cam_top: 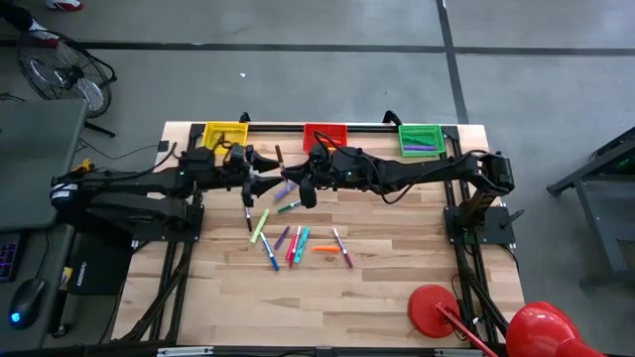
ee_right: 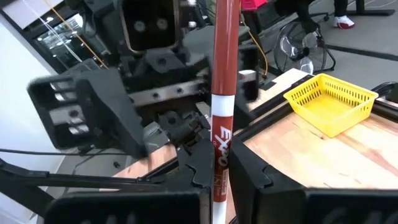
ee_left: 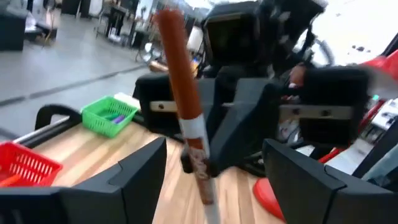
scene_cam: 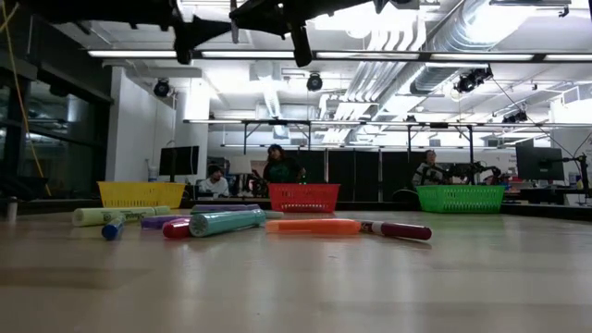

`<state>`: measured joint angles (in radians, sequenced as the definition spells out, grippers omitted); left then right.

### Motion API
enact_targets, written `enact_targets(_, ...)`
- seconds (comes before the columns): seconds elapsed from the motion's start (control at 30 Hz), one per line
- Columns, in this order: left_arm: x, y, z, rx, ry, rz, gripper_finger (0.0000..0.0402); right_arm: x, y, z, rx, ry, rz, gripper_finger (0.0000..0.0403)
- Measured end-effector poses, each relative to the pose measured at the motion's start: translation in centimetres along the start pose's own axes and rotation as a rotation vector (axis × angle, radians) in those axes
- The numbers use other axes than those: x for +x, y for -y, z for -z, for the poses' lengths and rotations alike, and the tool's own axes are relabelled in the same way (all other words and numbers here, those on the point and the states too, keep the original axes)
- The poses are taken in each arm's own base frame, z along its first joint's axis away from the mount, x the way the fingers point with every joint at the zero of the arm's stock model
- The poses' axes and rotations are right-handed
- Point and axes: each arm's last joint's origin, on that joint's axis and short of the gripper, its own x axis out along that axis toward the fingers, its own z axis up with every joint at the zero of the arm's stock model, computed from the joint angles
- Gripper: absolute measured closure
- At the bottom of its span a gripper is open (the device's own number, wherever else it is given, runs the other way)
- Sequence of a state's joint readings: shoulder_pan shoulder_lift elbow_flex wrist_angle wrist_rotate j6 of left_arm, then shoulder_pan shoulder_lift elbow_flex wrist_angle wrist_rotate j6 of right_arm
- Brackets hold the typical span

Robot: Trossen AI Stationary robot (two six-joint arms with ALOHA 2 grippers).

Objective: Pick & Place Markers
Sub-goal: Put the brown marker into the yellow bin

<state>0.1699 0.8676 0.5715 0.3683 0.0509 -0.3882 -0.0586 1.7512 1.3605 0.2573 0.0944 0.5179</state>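
Holding the red marker (ee_right: pixel 225 93) pinched upright in your closed right gripper (ee_right: pixel 217 180), you should ease it squarely between the partly open, empty left gripper's (ee_left: pixel 205 180) fingers before releasing.

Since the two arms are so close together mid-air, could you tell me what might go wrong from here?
The right gripper pinches the red marker only around its middle, so it could tilt or slip. The left gripper stands open right around it; a misjudged closing could knock it loose onto the markers below.

Scattered markers (cam_top: pixel 293 241) mid-table; near edge bare
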Motion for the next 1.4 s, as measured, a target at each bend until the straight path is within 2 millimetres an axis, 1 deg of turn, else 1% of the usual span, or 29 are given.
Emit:
enact_targets(0.13, 1.7, 0.2, -0.6, 0.015, 0.027, 0.011, 0.0140, 0.0, 0.0, 0.1, -0.003, -0.008, -0.002, 0.0386)
enact_targets(0.27, 2.7, 0.2, -0.8, 0.016, 0.029, 0.010, 0.0140, 0.0, 0.1, 0.3, -0.005, -0.036, 0.000, 0.0386)
enact_targets(0.4, 3.0, 0.2, -1.0, 0.016, 0.034, 0.001, 0.0141, 0.0, 0.0, 0.4, -0.005, -0.042, -0.008, 0.0386)
enact_targets(0.47, 3.0, 0.2, -1.1, 0.015, 0.044, -0.016, 0.0147, 0.0, -0.1, 0.4, -0.006, -0.044, -0.009, 0.0386)
enact_targets(0.53, 3.0, 0.1, -1.0, 0.015, 0.043, -0.021, 0.0163, 0.0, -0.1, 0.4, -0.006, -0.045, -0.009, 0.0386)
enact_targets(0.63, 3.0, 0.1, -1.0, 0.015, 0.036, -0.021, 0.0199, 0.0, -0.1, 0.4, -0.007, -0.048, -0.014, 0.0386)
enact_targets(0.73, 3.0, 0.2, -0.9, 0.013, 0.026, 0.000, 0.0244, 0.0, -0.1, 0.4, -0.013, -0.050, -0.019, 0.0386)
enact_targets(1.0, 3.0, 0.1, -0.6, -0.010, -0.005, -0.009, 0.0372, 0.0, -0.1, 0.5, -0.034, -0.057, -0.028, 0.0386)
enact_targets(1.03, 3.0, 0.1, -0.6, -0.011, -0.007, -0.008, 0.0380, 0.0, -0.1, 0.5, -0.040, -0.058, -0.030, 0.0387)
enact_targets(1.2, 3.0, 0.1, -0.6, -0.006, -0.008, -0.007, 0.0376, 0.0, -0.1, 0.5, -0.041, -0.059, -0.029, 0.0388)
enact_targets(1.4, 3.0, 0.1, -0.6, -0.004, -0.013, 0.006, 0.0380, 0.0, -0.1, 0.5, -0.036, -0.059, -0.029, 0.0385)
